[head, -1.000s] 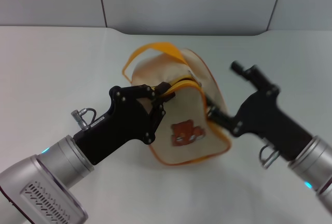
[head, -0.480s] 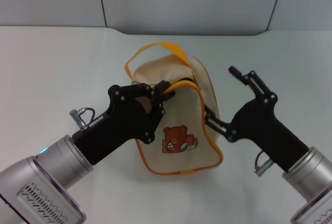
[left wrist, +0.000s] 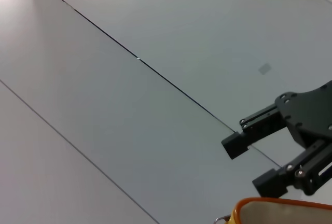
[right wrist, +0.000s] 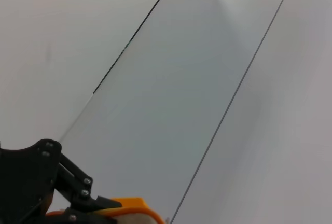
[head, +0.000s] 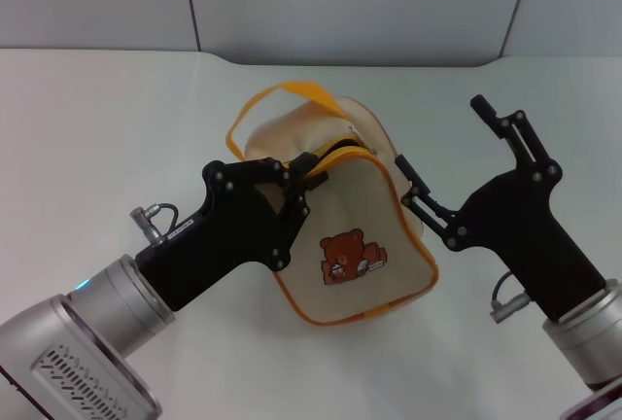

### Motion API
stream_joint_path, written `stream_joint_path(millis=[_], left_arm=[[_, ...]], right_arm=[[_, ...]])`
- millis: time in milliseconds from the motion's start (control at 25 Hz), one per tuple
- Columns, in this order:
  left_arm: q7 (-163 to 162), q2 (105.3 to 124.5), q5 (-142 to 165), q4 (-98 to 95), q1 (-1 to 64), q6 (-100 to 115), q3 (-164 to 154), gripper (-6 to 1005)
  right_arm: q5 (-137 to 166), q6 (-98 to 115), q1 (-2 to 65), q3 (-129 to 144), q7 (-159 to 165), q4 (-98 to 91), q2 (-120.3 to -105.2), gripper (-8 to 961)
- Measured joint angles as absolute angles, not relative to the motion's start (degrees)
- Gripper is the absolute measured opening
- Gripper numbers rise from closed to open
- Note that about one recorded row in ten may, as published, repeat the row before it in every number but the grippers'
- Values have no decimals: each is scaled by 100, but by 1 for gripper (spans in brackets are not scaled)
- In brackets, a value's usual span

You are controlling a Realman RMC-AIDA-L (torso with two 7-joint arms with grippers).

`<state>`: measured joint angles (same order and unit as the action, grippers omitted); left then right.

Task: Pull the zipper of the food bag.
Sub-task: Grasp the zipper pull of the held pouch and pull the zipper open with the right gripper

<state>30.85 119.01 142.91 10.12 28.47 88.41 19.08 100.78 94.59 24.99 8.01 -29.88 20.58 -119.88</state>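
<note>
The food bag (head: pixel 355 235) is beige with orange piping and a brown bear print, and stands at the table's middle with its orange loop handle (head: pixel 282 94) behind it. The zipper (head: pixel 342 155) runs along the bag's top orange edge, where a dark gap shows. I cannot make out its pull tab. My left gripper (head: pixel 307 173) is shut on the bag's top edge at its left end. My right gripper (head: pixel 439 131) is open and empty, just right of the bag, with its near finger at the bag's side. It also shows in the left wrist view (left wrist: pixel 254 156), above the bag's orange edge (left wrist: pixel 280 204).
The white table (head: pixel 107 119) ends at a grey panelled wall (head: pixel 360 2) behind the bag. The right wrist view shows my left gripper's black body (right wrist: pixel 31 182) and the orange edge (right wrist: pixel 132 203) against the wall.
My right gripper has moved at the bag's right side, up and to the right, with its fingers spread. The bag's bear face has swung a little. My left gripper has held still.
</note>
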Motion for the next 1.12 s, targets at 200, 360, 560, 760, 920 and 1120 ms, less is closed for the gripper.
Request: stream_joint_path(millis=[200, 360, 560, 760, 920, 1120], left_arm=[[3085, 11900, 14291, 1020, 2860, 8842, 1903, 74], [3085, 11900, 14291, 1020, 2863, 8842, 1896, 77], [3085, 11898, 14283, 1018, 2854, 8841, 1898, 81], [3085, 11902, 14289, 1013, 2858, 8842, 1921, 85], [3085, 11902, 14291, 1018, 2862, 8847, 1939, 88], [3077, 11900, 14291, 1017, 2870, 8847, 1950, 92]], right_arm=[[10081, 9380, 2585, 673, -3001, 2104, -11988, 817], [10083, 9411, 2682, 537, -3007, 2130, -11988, 817], [10282, 8968, 2860, 593, -3000, 2141, -11987, 818], [10678, 8769, 2670, 596, -3041, 2144, -11988, 818], [10698, 8917, 2382, 584, -3054, 2117, -11989, 817], [10698, 8908, 2277, 549, -3059, 2033, -11989, 817]])
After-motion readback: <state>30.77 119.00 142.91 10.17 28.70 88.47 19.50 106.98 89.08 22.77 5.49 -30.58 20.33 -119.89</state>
